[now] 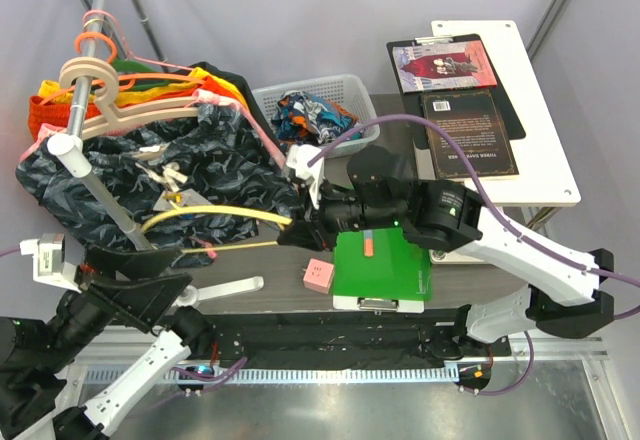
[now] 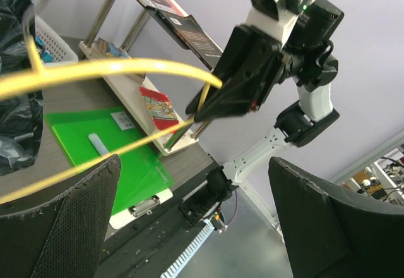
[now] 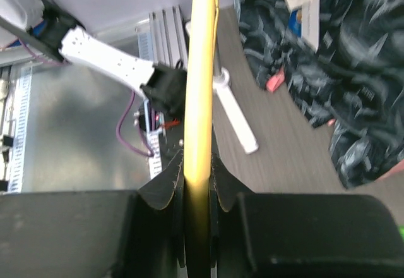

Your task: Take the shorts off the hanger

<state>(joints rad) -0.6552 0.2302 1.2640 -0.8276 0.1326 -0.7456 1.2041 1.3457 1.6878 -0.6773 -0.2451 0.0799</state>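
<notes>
Hanger (image 3: 201, 69) in right gripper (image 3: 196, 172), overhead shorts (image 1: 312, 118) in basket (image 1: 262, 94)

Your grey wood-grain table (image 1: 285, 295) carries a green clipboard (image 1: 385, 265) with a small pink block (image 1: 318, 276) just beside it. A white basket (image 1: 262, 95) sits farther back.

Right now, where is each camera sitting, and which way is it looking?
Top external: up high behind the robot, looking down on the table; the left arm and right arm show.
Left wrist: on the left arm, facing the right gripper; its own open fingers show.
Right wrist: on the right arm, looking along the hanger; its own fingers clamp it.
Shared: all three see the yellow hanger.
</notes>
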